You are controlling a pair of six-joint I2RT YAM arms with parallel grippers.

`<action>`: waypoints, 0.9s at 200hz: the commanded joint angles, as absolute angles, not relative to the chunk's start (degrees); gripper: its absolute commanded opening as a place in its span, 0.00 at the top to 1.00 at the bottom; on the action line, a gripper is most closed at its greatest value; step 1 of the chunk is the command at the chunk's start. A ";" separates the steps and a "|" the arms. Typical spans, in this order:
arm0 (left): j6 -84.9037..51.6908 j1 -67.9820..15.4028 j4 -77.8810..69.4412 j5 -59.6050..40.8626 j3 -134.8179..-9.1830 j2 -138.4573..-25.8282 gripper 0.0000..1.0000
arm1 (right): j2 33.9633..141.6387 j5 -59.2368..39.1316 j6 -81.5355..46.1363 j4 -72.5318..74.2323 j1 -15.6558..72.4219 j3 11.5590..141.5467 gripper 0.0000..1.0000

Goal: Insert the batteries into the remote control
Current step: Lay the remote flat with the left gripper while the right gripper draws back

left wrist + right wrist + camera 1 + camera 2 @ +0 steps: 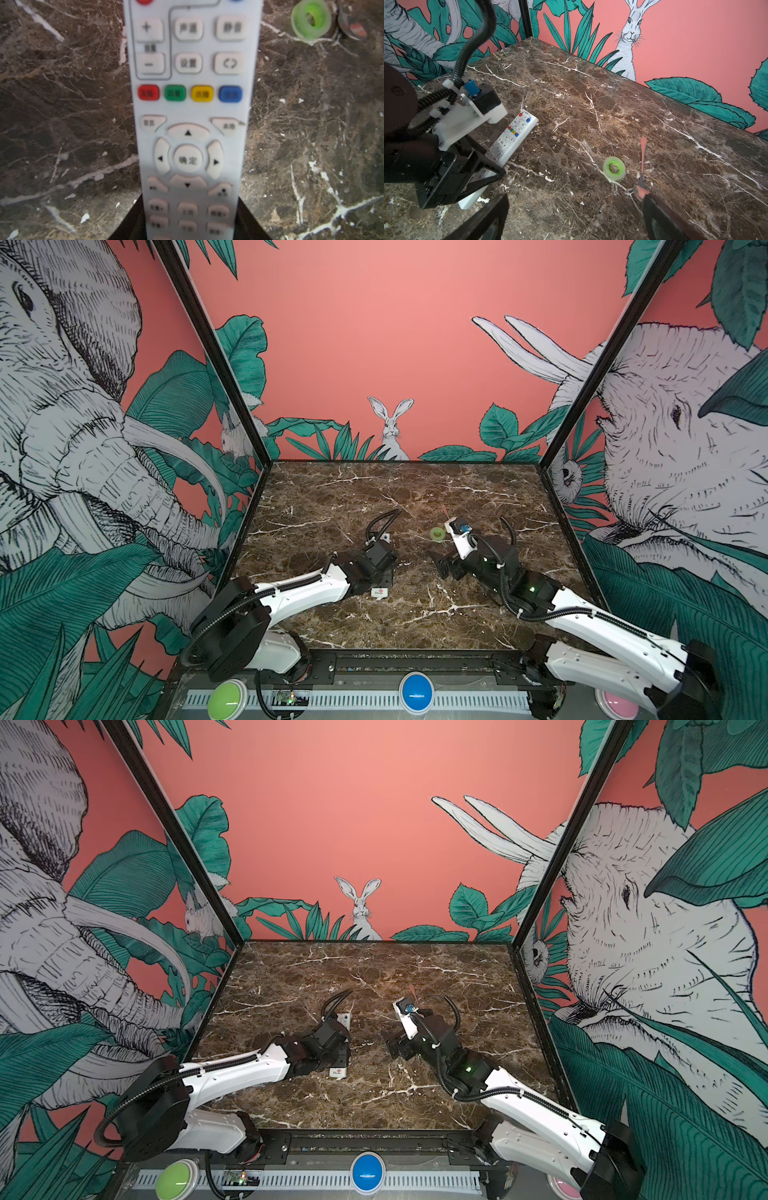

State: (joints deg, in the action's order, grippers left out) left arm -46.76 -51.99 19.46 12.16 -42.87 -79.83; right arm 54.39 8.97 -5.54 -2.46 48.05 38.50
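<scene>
Brown marble with white veins covers my desk (415,497), and pink walls painted with leaves, elephants and a rabbit close it in. My left hand (481,168) is pinching the remote control (517,133) across its width, one black finger on each long side, near the logo end. The remote is level, buttons up, a little to 9 o'clock of the desk's middle. In both top views its red-button end points to 12 o'clock and its red-logo end (380,592) to 6 o'clock. It hangs just above the marble.

My right hand (575,199) is spread wide with nothing between its fingers. It hovers fairly high over the desk at 3 o'clock of my left hand, well apart from the remote. A green ring-shaped roll (614,168) lies flat at about 2 o'clock of the remote. A spoon (642,166) lies just beside the roll, not touching it, bowl towards my right hand.
</scene>
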 commanded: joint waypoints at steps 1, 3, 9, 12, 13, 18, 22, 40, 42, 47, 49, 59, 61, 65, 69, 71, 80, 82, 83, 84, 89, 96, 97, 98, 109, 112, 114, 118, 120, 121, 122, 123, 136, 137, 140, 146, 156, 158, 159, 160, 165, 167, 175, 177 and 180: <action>-49.87 -52.69 20.98 14.46 -45.36 -81.08 0.80 | 53.92 9.69 -4.72 -1.41 47.39 37.38 0.01; -49.95 -52.72 21.15 14.47 -45.46 -81.35 0.80 | 53.89 9.67 -4.67 -1.41 47.31 37.29 0.01; -50.14 -52.91 21.33 14.50 -45.83 -81.98 0.79 | 53.72 9.62 -4.74 -1.32 47.20 37.04 0.01; -50.22 -52.96 21.43 14.50 -45.99 -82.33 0.79 | 53.64 9.54 -4.71 -1.25 47.12 36.94 0.01; -50.20 -52.98 21.44 14.55 -46.02 -82.38 0.79 | 53.63 9.52 -4.73 -1.24 47.07 36.93 0.01; -50.39 -53.04 21.48 14.52 -46.13 -82.88 0.79 | 53.53 9.51 -4.68 -1.23 46.97 36.76 0.01; -50.49 -53.08 21.38 14.52 -46.16 -83.23 0.79 | 53.45 9.41 -4.70 -1.23 46.81 36.66 0.01; -50.88 -53.42 21.27 14.46 -46.46 -84.66 0.79 | 53.03 9.08 -4.75 -1.23 46.39 36.22 0.01; -50.93 -53.43 21.27 14.49 -46.55 -84.75 0.79 | 52.96 9.06 -4.68 -1.23 46.34 36.15 0.01; -51.02 -53.52 21.34 14.58 -46.54 -85.11 0.79 | 52.87 8.99 -4.79 -1.23 46.22 36.05 0.01; -51.05 -53.52 21.35 14.59 -46.51 -85.15 0.79 | 52.79 8.97 -4.76 -1.21 46.16 35.97 0.01; -51.33 -53.61 21.44 14.74 -46.58 -85.55 0.78 | 52.65 8.81 -4.72 -1.23 46.02 35.78 0.01; -51.39 -53.68 21.49 14.76 -46.63 -85.72 0.78 | 52.58 8.79 -4.70 -1.23 45.98 35.77 0.01; -51.54 -53.70 21.45 14.77 -46.60 -85.92 0.78 | 52.56 8.72 -4.73 -1.23 45.92 35.69 0.01; -51.60 -53.81 21.53 14.83 -46.63 -86.02 0.78 | 52.48 8.66 -4.75 -1.23 45.85 35.60 0.01; -51.77 -53.79 21.53 14.85 -46.68 -86.15 0.78 | 52.47 8.69 -4.70 -1.23 45.81 35.53 0.01; -51.98 -53.88 21.80 14.93 -46.87 -86.59 0.78 | 52.32 8.55 -4.71 -1.19 45.71 35.34 0.01; -52.06 -53.88 21.84 14.98 -46.90 -86.69 0.78 | 52.30 8.60 -4.67 -1.15 45.64 35.29 0.01; -52.09 -53.92 21.86 15.01 -46.91 -86.76 0.78 | 52.30 8.52 -4.66 -1.15 45.67 35.27 0.01; -52.15 -53.94 21.92 15.06 -46.92 -86.80 0.78 | 52.30 8.48 -4.71 -1.15 45.69 35.26 0.01; -52.28 -54.03 22.10 15.20 -46.94 -87.04 0.77 | 52.21 8.39 -4.70 -1.10 45.61 35.16 0.01; -52.62 -54.17 22.36 15.44 -47.03 -87.36 0.77 | 52.12 8.35 -4.74 -1.06 45.60 35.01 0.01; -52.63 -54.11 22.39 15.46 -47.03 -87.40 0.77 | 52.08 8.31 -4.74 -1.01 45.52 35.00 0.01; -52.64 -54.13 22.40 15.51 -47.11 -87.43 0.76 | 52.05 8.28 -4.74 -0.99 45.48 34.94 0.01; -52.99 -54.23 22.50 15.64 -47.06 -87.83 0.76 | 51.90 8.23 -4.77 -0.86 45.38 34.78 0.01; -53.19 -54.32 22.48 15.64 -47.03 -87.88 0.76 | 51.86 8.18 -4.79 -0.88 45.35 34.68 0.01; -53.24 -54.34 22.47 15.64 -47.00 -88.00 0.76 | 51.86 8.18 -4.78 -0.81 45.35 34.64 0.01; -53.39 -54.32 22.50 15.72 -46.94 -88.06 0.75 | 51.77 8.25 -4.80 -0.85 45.30 34.56 0.01; -53.47 -54.36 22.50 15.75 -47.00 -88.13 0.75 | 51.73 8.19 -4.76 -0.87 45.34 34.55 0.01; -53.50 -54.43 22.50 15.79 -46.97 -88.19 0.75 | 51.70 8.18 -4.75 -0.88 45.35 34.59 0.01; -53.47 -54.42 22.50 15.80 -46.99 -88.21 0.75 | 51.69 8.18 -4.75 -0.88 45.26 34.56 0.01; -53.54 -54.41 22.50 15.81 -46.96 -88.23 0.75 | 51.69 8.13 -4.79 -0.88 45.26 34.55 0.01; -53.66 -54.49 22.51 15.82 -47.02 -88.57 0.75 | 51.59 8.02 -4.75 -0.79 45.01 34.44 0.01; -53.69 -54.49 22.50 15.82 -47.02 -88.57 0.75 | 51.59 8.01 -4.75 -0.79 45.05 34.40 0.01; -53.70 -54.49 22.50 15.82 -47.09 -88.72 0.75 | 51.64 7.98 -4.79 -0.79 45.01 34.38 0.01; -53.78 -54.57 22.50 15.91 -47.06 -88.83 0.74 | 51.68 7.96 -4.82 -0.71 44.92 34.30 0.01; -53.87 -54.65 22.61 16.01 -47.07 -89.09 0.73 | 51.76 7.91 -4.84 -0.53 44.79 34.14 0.01; -53.88 -54.66 22.59 16.06 -46.99 -89.05 0.73 | 51.77 7.87 -4.90 -0.46 44.75 34.13 0.01; -53.88 -54.67 22.59 16.07 -46.96 -89.08 0.72 | 51.77 7.80 -4.87 -0.45 44.74 34.12 0.01; -53.92 -54.67 22.59 16.08 -46.99 -89.10 0.72 | 51.77 7.81 -4.89 -0.40 44.74 34.15 0.01; -53.96 -54.69 22.59 16.08 -46.97 -89.21 0.71 | 51.82 7.68 -4.92 -0.35 44.67 34.11 0.01; -53.96 -54.67 22.59 16.15 -46.99 -89.21 0.71 | 51.85 7.65 -4.92 -0.24 44.65 34.10 0.01; -53.99 -54.71 22.50 16.08 -46.85 -89.37 0.70 | 51.83 7.57 -4.96 -0.18 44.61 34.02 0.01; -53.99 -54.68 22.50 16.08 -46.89 -89.42 0.70 | 51.85 7.58 -5.00 -0.18 44.57 34.02 0.01; -54.01 -54.68 22.45 16.02 -46.92 -89.44 0.69 | 51.85 7.56 -4.95 -0.16 44.50 33.99 0.01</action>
State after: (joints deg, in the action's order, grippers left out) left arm -52.58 -54.30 21.17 14.46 -45.98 -88.95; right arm 52.51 8.08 -5.30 -2.42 45.08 34.74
